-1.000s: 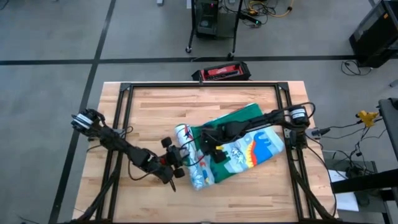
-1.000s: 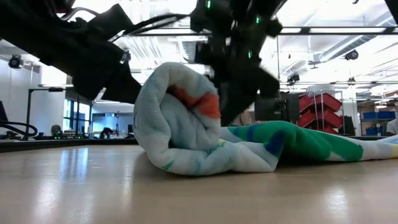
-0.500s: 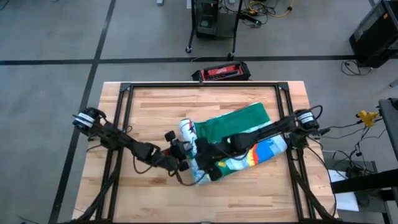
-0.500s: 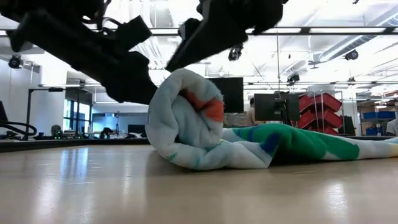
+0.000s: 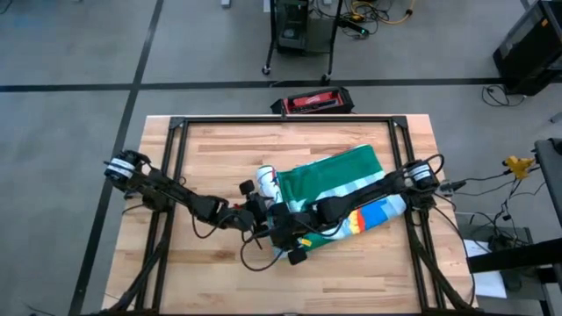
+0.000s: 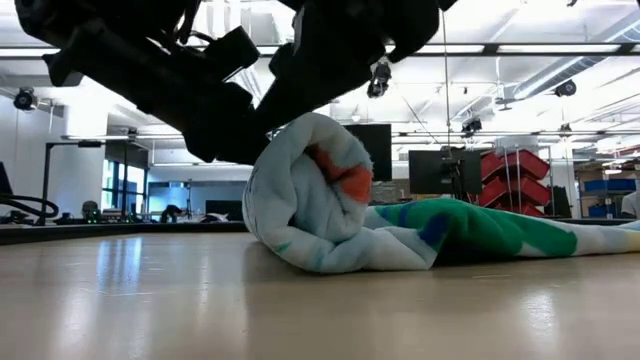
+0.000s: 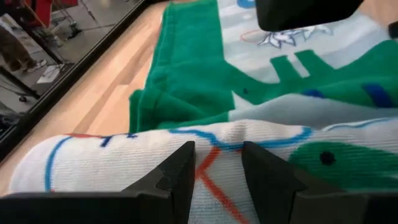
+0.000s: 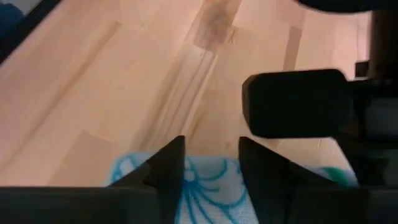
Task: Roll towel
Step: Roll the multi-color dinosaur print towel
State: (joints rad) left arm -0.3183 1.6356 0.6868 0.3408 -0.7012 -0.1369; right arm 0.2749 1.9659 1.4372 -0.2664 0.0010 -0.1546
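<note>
**Left wrist view: both grippers on the roll, towel partly wound**

Left wrist view: left gripper (image 7: 216, 167) with fingers (image 7: 177, 174) narrowly parted, tips pressed onto the pale printed face of the towel (image 7: 261, 99), a ridge of cloth showing in the slot between them. Pinched or merely pushed against: cannot tell. Right wrist view: right gripper (image 8: 210, 163) likewise with a narrow slot between its fingers (image 8: 166, 168), blue-printed cloth lying in that slot and bare wood beyond; a true pinch on it cannot be confirmed either.

Outward from there, high view: left gripper (image 5: 256, 213) and right gripper (image 5: 290, 233) close together at the rolled end, left arm reaching in from the table's left edge, right arm stretched across the flat cloth from the right. Towel (image 5: 338, 189) near the middle of the wooden table (image 5: 211, 149), rolled end toward the left, green back and dinosaur face spread flat toward the right. Low view: thick curl of towel (image 6: 310, 195) resting on the tabletop, flat tail trailing off behind it.

Step in hand, by judgement: mid-roll, roughly a third wound. Next move calls for turning the curl over onto the flat part, both ends advancing evenly so the roll stays tight and straight, then re-seating the fingers for another turn.
</note>
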